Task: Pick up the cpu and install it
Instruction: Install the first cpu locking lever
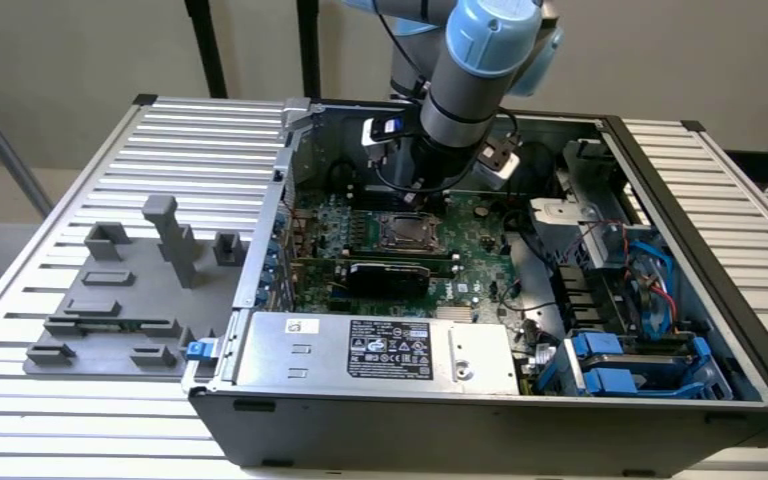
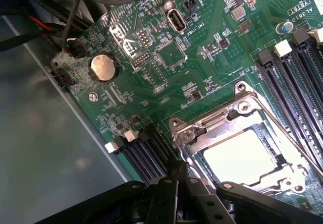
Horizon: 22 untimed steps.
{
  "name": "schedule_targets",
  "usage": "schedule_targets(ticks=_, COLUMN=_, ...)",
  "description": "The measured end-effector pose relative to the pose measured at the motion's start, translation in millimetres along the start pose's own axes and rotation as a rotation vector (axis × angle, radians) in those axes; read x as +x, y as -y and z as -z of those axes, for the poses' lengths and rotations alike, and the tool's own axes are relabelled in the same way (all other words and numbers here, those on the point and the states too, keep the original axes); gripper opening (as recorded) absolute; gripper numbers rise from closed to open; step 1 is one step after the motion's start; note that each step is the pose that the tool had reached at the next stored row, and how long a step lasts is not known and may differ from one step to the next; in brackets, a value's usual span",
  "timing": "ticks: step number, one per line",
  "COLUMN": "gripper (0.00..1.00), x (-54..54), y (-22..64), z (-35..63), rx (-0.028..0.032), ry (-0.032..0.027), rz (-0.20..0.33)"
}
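The cpu (image 2: 239, 156), a flat square chip with a silvery-white top, lies inside the motherboard socket frame (image 2: 242, 108), whose metal bracket surrounds it. In the exterior view the socket (image 1: 404, 232) is in the middle of the open computer case, just in front of the arm's wrist (image 1: 444, 140). My gripper (image 2: 176, 167) hovers low over the board at the socket's corner. Its black fingers are shut together with nothing between them. It is beside the cpu, not on it.
A silver labelled power-supply box (image 1: 371, 350) fills the case's front. Black memory slots (image 2: 298, 82) flank the socket, and a coin battery (image 2: 103, 66) sits further off. Blue drive bays (image 1: 624, 365) and cables crowd the exterior view's right. A grey fixture block (image 1: 117, 300) stands outside the case on the left.
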<state>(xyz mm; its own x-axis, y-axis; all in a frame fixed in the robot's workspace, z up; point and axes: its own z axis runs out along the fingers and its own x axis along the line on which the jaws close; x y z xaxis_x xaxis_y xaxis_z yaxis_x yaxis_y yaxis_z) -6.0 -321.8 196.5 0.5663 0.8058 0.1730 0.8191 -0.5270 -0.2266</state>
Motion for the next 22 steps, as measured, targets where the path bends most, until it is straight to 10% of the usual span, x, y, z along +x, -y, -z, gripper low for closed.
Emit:
schedule_targets(ticks=8, gripper=0.11, x=-0.7, y=1.1, z=0.9, rx=0.0032, ry=-0.0018, rz=0.000)
schedule_targets(ticks=14, gripper=0.11, x=-5.7, y=11.1, z=5.4, rx=0.0243, ry=0.0119, rz=-0.007)
schedule_targets(ticks=22, gripper=0.11, x=-7.5, y=10.4, z=6.3, rx=0.0326, ry=0.0172, rz=-0.014)
